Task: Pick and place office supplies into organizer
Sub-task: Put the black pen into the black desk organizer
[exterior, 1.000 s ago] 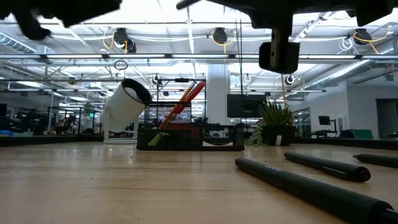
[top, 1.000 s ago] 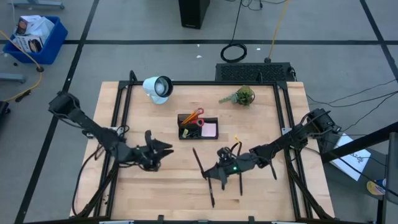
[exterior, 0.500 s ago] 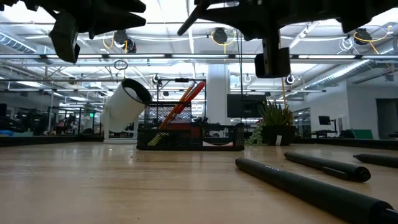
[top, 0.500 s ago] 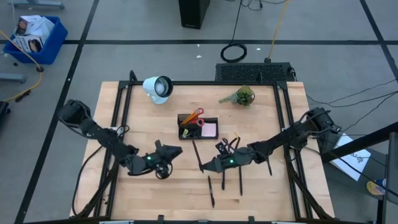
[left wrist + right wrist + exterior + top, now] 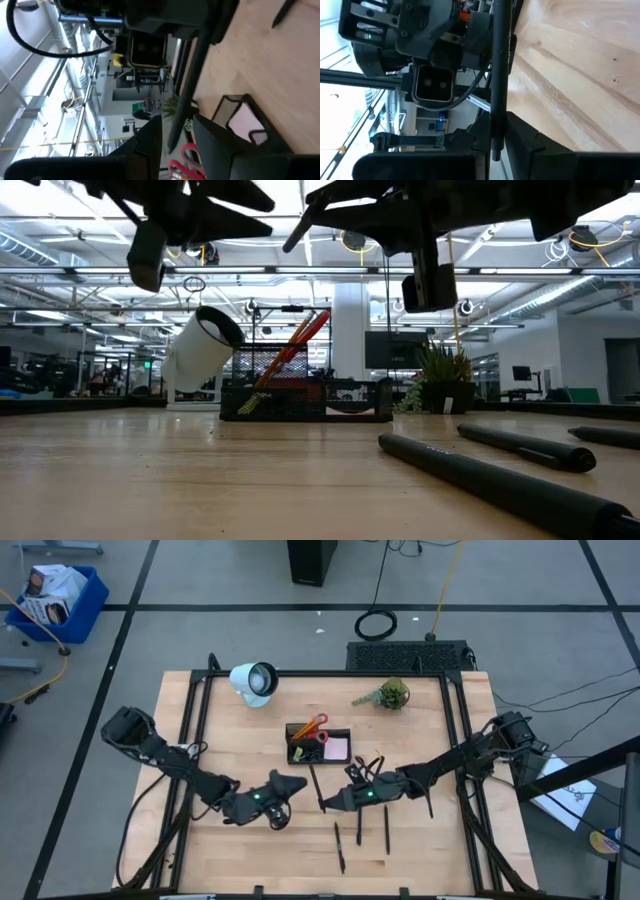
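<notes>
The organizer, a small black compartmented tray, stood near the middle of the wooden table, between the white round lamp and the two grippers. Red-handled scissors and orange pencils leaned in its taller section, and a pink sticky-note pad lay in the compartment beside it. In the low view the same tray appeared in front of the lamp, with the small green plant off to one side.

The right gripper hung above the table just short of the organizer, its fingers clamped on a black pen; the right wrist view showed that pen pinched between the two dark fingers. The left gripper hovered close by, facing the right one, with its fingers apart and nothing between them.

Three more black pens lay loose on the table: one nearest the front edge, another beside it, and a third under the right arm.
</notes>
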